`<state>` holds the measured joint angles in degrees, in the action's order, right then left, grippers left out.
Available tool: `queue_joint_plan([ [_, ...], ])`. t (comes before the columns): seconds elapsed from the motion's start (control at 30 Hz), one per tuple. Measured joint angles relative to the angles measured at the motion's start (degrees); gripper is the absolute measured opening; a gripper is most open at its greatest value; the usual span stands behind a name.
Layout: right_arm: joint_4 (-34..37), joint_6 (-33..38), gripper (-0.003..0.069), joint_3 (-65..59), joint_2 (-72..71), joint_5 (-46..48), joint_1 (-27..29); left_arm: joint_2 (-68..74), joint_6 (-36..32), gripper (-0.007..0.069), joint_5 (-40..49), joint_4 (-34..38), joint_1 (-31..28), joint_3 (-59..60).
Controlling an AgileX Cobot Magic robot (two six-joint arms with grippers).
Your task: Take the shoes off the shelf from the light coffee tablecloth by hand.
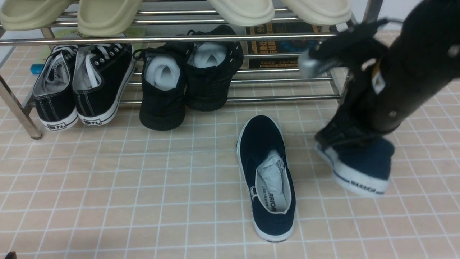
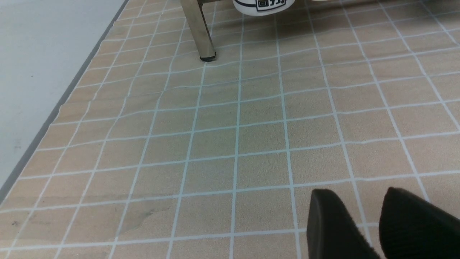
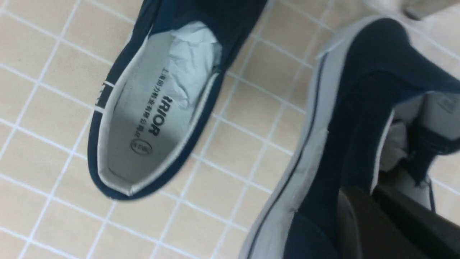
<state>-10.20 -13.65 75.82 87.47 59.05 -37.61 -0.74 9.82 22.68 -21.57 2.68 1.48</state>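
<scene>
Right of centre on the cloth (image 1: 143,187), just in front of the shelf (image 1: 179,39): right gripper (image 1: 341,138) is down in the mouth of one navy shoe. Jaws are closed on its collar. In the right wrist view the dark fingers (image 3: 363,226) sit at the canvas wall, which lies between them as far as can be made out.

Held shoe (image 1: 363,165):
- Tilted, with the lettered heel toward the near edge.
- Toe end points at the shelf and is hidden under the arm.
- Cannot tell whether any of the sole touches the cloth.

Loose shoe (image 1: 266,180):
- Sole down near the cloth's centre, on the robot's left of the held shoe and apart from it, with bare cloth between.
- Long axis runs from shelf to near edge, toe toward the shelf.
- Heel is skewed slightly toward the right edge. Paper sits in the opening.

Both shoes are off the shelf.

Judgement:
- What remains is to lower the held shoe beside its mate.
- Its axis looks more slanted than the loose shoe's, heel further toward the right edge, so a small turn would square the pair. Little sideways travel is needed.
- Right arm is plainly the nearer one.
- Left gripper (image 2: 363,201) hangs over the near left corner, well apart from both shoes. Its fingers are parted with only cloth showing between them.
</scene>
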Motion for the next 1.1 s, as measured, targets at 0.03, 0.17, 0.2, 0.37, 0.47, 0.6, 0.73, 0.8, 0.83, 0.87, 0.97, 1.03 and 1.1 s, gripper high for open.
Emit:
queue_joint_plan([
  [0.03, 0.3, 0.0, 0.0031, -0.6, 0.0, -0.9, 0.0, 0.0, 0.0, 0.0239, 0.0, 0.0, 0.0, 0.0],
  [0.17, -0.8, 0.0, 0.0031, -2.9, -0.1, -7.5, -0.2, 0.0, 0.0, 0.0239, 0.0, 0.0, 0.0, 0.0],
  [0.2, -1.5, 0.0, 0.0031, -2.9, -0.1, -8.2, -0.2, 0.0, 0.0, 0.0239, 0.0, 0.0, 0.0, 0.0],
  [0.37, -4.5, 0.1, 0.0031, -2.4, -0.2, -10.1, -0.2, 0.0, 0.0, 0.0239, 0.0, 0.0, 0.0, 0.0],
  [0.47, -5.5, 1.1, 0.0031, -1.7, -0.2, -9.6, -0.2, 0.0, 0.0, 0.0239, 0.0, 0.0, 0.0, 0.0],
  [0.6, -5.8, 1.6, 0.0031, 0.7, 0.0, -8.1, -0.2, 0.0, 0.0, 0.0239, 0.0, 0.0, 0.0, 0.0],
  [0.73, -6.0, 3.2, 0.0031, 3.8, 0.0, -7.8, -0.2, 0.0, 0.0, 0.0239, 0.0, 0.0, 0.0, 0.0],
  [0.8, -6.0, 3.6, 0.0031, 4.3, 0.0, -7.7, -0.2, 0.0, 0.0, 0.0239, 0.0, 0.0, 0.0, 0.0],
  [0.83, -6.0, 3.7, 0.0031, 4.4, 0.0, -7.4, -0.2, 0.0, 0.0, 0.0239, 0.0, 0.0, 0.0, 0.0],
  [0.87, -6.0, 3.7, 0.0031, 4.4, 0.0, -7.0, -0.2, 0.0, 0.0, 0.0239, 0.0, 0.0, 0.0, 0.0],
  [0.97, -5.9, 3.9, 0.0031, 4.4, 0.4, -5.7, -0.2, 0.0, 0.0, 0.0239, 0.0, 0.0, 0.0, 0.0],
  [1.03, -5.4, 4.0, 0.0031, 4.3, 1.2, -5.4, -0.2, 0.0, 0.0, 0.0239, 0.0, 0.0, 0.0, 0.0],
  [1.1, -4.7, 4.1, 0.0031, 4.3, 2.0, -5.2, -0.4, 0.0, 0.0, 0.0239, 0.0, 0.0, 0.0, 0.0],
])
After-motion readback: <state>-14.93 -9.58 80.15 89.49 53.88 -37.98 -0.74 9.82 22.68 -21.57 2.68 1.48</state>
